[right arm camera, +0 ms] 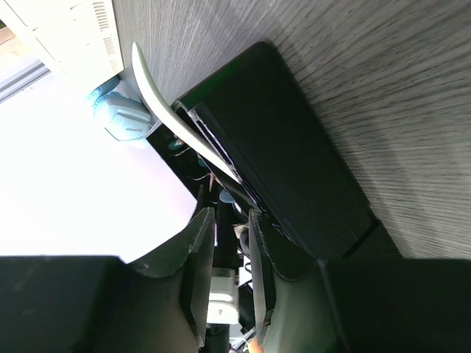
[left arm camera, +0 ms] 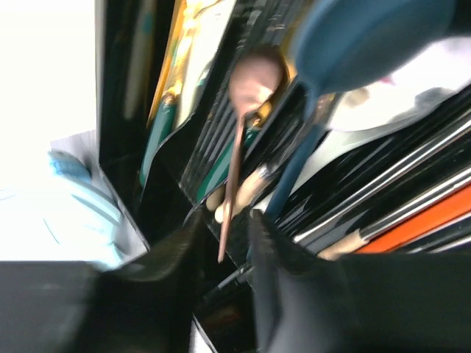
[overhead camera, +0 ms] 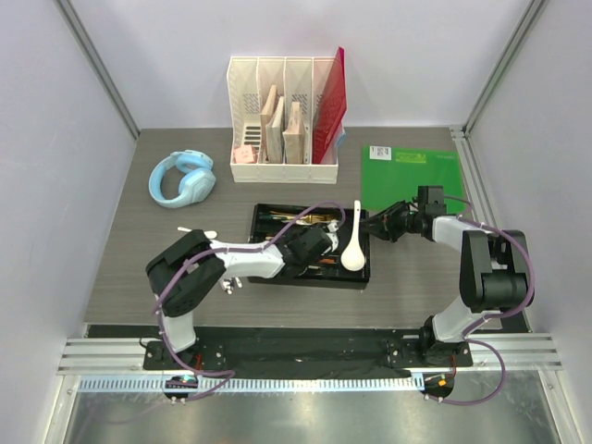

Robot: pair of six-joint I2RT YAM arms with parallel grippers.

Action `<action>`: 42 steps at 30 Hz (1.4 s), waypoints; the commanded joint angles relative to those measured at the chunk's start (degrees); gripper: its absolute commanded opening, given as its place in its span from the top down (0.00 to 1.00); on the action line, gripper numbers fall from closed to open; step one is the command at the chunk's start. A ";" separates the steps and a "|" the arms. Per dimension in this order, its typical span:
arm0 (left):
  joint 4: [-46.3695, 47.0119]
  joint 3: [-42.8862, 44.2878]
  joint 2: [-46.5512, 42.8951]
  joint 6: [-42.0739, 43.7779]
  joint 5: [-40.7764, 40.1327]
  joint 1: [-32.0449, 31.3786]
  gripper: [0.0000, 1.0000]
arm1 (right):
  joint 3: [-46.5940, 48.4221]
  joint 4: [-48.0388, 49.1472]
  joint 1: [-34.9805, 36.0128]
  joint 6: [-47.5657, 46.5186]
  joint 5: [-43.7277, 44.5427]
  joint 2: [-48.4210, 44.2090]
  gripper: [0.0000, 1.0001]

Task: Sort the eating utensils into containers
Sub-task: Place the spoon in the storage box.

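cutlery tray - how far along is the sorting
Looks mostly done. The tray already holds many pieces, including the white soup spoon at its right end. In hand: the left claw stands open around the thin handle of a pink spoon lying in a compartment. The right claw is open and empty beside the tray. Left: a small white spoon on the table left of the tray, and a few silver pieces too small to identify.

In the top view, the middle of the black tray [overhead camera: 356,277] is covered by the left end effector [overhead camera: 319,242], but the white soup spoon at its right end can be told apart. The left wrist view is smeared by blur, and a blue spoon [left arm camera: 368,44] is cut off at its upper edge. In the right wrist view, the tray's compartments are hidden behind its outer wall.
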 commanded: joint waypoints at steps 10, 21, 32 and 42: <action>-6.52 0.54 -20.21 -28.21 -3.37 1.17 0.38 | -1.06 -2.30 0.07 -2.09 1.80 -0.54 0.69; -30.69 1.77 -25.49 -60.33 7.84 25.07 0.41 | -1.15 -2.38 0.07 -2.17 1.98 -0.36 0.69; -28.59 13.54 -14.96 -44.78 9.37 19.47 0.44 | -1.50 -1.50 0.07 -2.17 1.45 0.34 0.68; -26.92 25.93 2.36 -32.38 7.42 9.18 0.49 | -1.94 -1.42 0.07 -2.26 1.27 0.34 0.68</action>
